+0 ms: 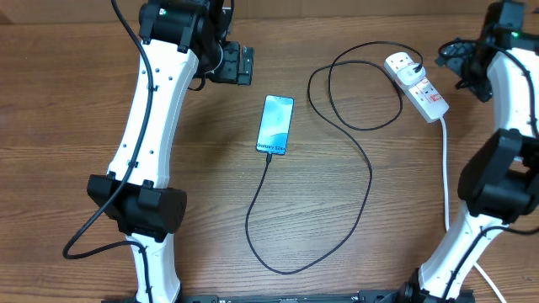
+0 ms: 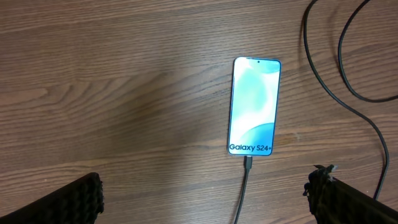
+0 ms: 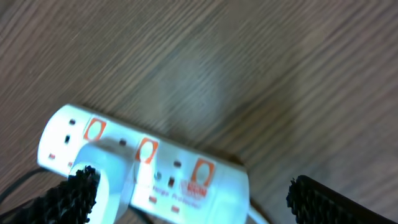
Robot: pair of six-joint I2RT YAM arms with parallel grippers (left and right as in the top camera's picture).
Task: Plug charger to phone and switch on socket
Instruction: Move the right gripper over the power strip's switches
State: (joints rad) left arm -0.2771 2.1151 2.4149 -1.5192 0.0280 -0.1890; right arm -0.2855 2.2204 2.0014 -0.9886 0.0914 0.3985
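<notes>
Phone lies flat mid-worktop with the charger seated in its near end. The cable loops to the socket, far right. Left end effector is spread wide, beyond and left of the phone. Right end effector is spread wide, just right of the socket.

Overhead looks straight down; left wrist nearer, shares phone — right wrist close on socket (blurred).
</notes>
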